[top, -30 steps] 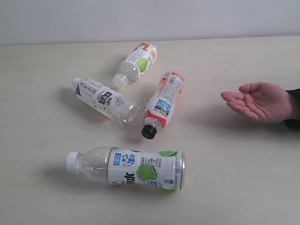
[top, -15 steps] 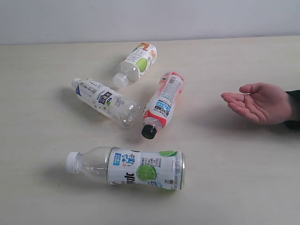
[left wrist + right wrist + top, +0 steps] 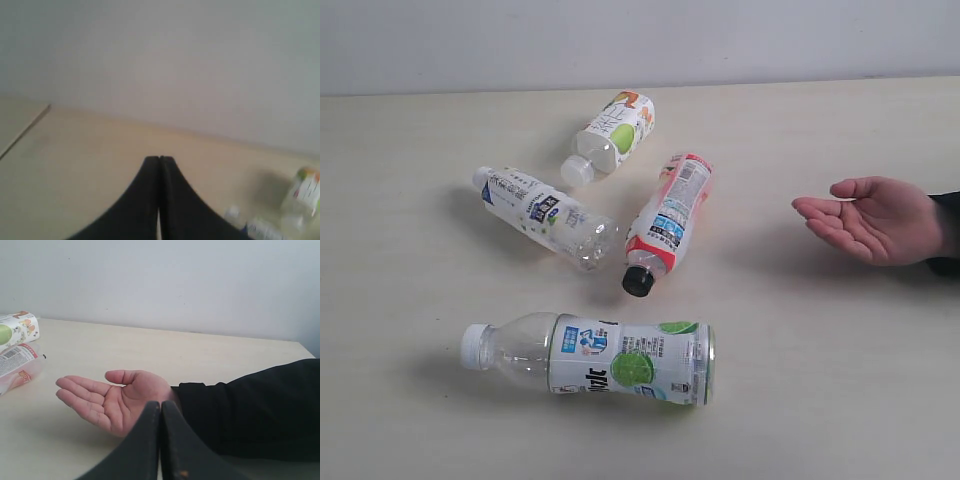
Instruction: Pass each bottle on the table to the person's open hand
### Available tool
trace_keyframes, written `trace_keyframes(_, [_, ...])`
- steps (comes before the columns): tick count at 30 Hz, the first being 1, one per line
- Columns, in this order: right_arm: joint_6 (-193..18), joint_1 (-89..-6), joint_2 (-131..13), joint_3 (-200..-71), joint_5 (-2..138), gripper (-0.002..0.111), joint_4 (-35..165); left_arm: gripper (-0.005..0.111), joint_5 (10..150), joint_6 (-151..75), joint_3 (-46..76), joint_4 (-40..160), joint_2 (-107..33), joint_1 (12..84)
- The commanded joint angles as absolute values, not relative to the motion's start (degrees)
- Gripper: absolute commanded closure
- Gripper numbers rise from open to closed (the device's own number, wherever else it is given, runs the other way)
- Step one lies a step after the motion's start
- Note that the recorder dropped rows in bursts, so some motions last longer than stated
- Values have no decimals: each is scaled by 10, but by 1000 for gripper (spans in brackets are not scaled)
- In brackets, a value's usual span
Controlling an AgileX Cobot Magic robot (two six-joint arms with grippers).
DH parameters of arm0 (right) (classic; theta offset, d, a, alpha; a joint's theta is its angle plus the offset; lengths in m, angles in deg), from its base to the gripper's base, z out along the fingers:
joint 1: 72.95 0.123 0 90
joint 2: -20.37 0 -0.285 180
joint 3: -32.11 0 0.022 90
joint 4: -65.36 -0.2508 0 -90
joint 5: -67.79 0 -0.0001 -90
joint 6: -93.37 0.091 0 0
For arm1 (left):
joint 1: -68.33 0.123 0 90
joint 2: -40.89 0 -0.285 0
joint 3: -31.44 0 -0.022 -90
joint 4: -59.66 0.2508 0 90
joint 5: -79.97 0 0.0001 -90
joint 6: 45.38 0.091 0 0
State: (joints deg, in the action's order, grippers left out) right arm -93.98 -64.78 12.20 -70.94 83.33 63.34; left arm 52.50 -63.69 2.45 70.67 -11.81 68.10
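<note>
Several bottles lie on their sides on the table point(image 3: 400, 400) in the exterior view: a large lime-label one point(image 3: 610, 358) nearest the front, a red-label black-cap one point(image 3: 668, 220), a blue-white-label one point(image 3: 542, 214) and a short green-apple-label one point(image 3: 612, 135) at the back. The person's open hand point(image 3: 870, 217) rests palm up at the right. Neither gripper appears in the exterior view. My left gripper point(image 3: 159, 159) is shut and empty, with bottles point(image 3: 305, 192) off to one side. My right gripper point(image 3: 160, 404) is shut and empty, just in front of the hand point(image 3: 112, 397).
A pale wall point(image 3: 640, 40) runs behind the table's far edge. The person's dark sleeve point(image 3: 250, 410) lies on the table beside my right gripper. The table's side edge point(image 3: 25, 131) shows in the left wrist view.
</note>
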Motion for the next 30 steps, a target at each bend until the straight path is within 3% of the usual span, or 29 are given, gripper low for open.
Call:
trace_keyframes(1, [-939, -649, 126, -707, 831, 107, 633, 107, 315, -360, 102, 480, -254, 682])
trace_keyframes(3, [-939, -649, 126, -707, 831, 107, 633, 107, 188, -158, 142, 299, -342, 682])
trace_keyframes(6, [-939, -649, 126, -707, 831, 107, 633, 107, 150, -148, 178, 351, -405, 614])
trace_keyframes(9, [-939, -649, 126, -707, 831, 107, 633, 107, 149, -203, 184, 521, -446, 458])
trace_keyframes(12, [-939, -649, 126, -707, 831, 107, 633, 106, 155, -123, 184, 529, -481, 332])
trace_keyframes(16, [-939, -649, 126, -707, 831, 107, 633, 86, 164, -22, 184, 530, -532, 214])
trace_keyframes(19, [-939, -649, 126, -707, 831, 107, 633, 58, 197, -6, 184, 544, -568, 180])
trace_keyframes(22, [-939, -649, 126, -707, 831, 107, 633, 39, 250, -16, 184, 570, -590, 169])
trace_keyframes(24, [-939, -649, 126, -707, 831, 107, 633, 34, 294, -30, 184, 582, -606, 170])
trace_keyframes(30, [-939, -649, 126, -707, 831, 107, 633, 32, 326, -43, 184, 591, -657, 170])
